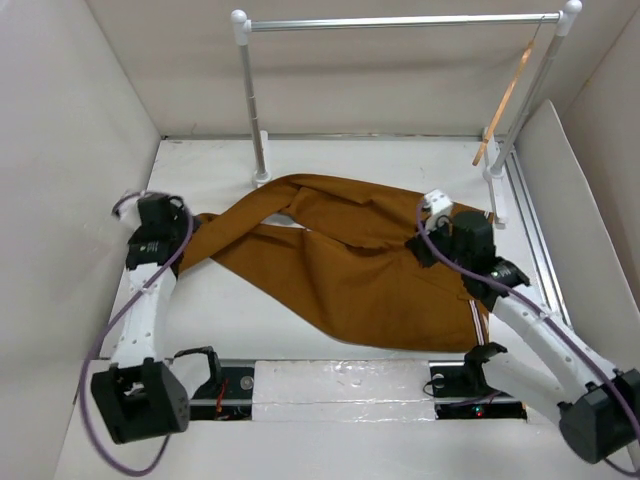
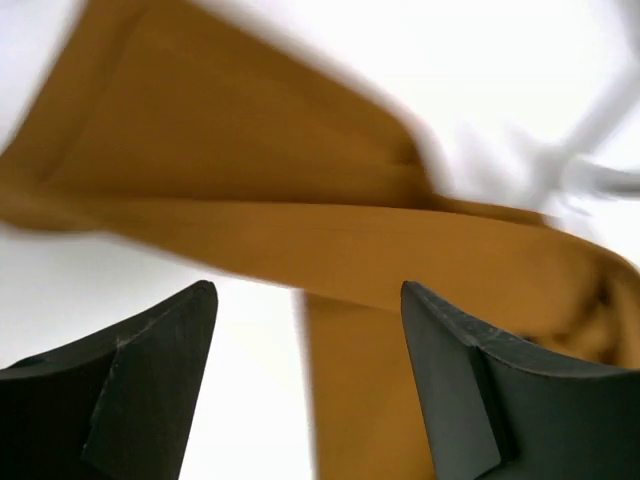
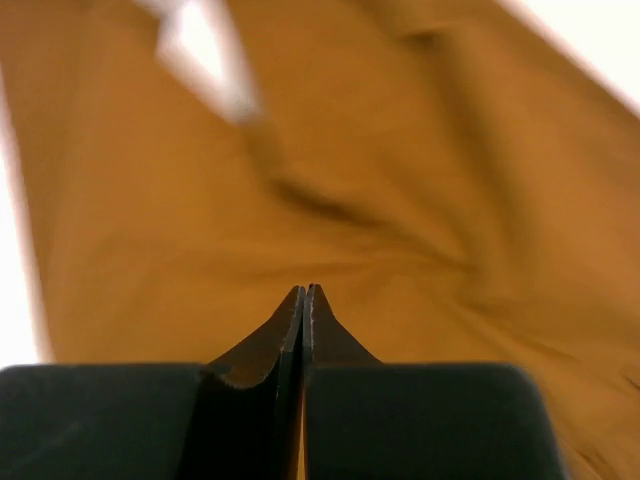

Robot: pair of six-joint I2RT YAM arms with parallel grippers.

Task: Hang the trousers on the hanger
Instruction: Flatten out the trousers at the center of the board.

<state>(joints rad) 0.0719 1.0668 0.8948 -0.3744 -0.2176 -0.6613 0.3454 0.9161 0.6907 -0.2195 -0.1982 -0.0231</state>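
The rust-brown trousers (image 1: 340, 250) lie spread flat on the white table, legs running to the left and the striped waistband (image 1: 478, 320) at the right. The tan wooden hanger (image 1: 507, 100) hangs tilted from the right end of the silver rail. My left gripper (image 1: 192, 228) is open and empty at the leg ends. In the left wrist view, a leg (image 2: 300, 230) lies just beyond the left gripper (image 2: 308, 290). My right gripper (image 1: 428, 250) is shut and sits over the upper right part of the trousers. The right wrist view shows the right gripper (image 3: 305, 290) closed above the cloth (image 3: 400, 180).
The silver rail (image 1: 400, 21) on white posts stands at the back of the table. White walls enclose the left, back and right sides. A metal track (image 1: 530, 230) runs along the right edge. The arm bases sit at the near edge.
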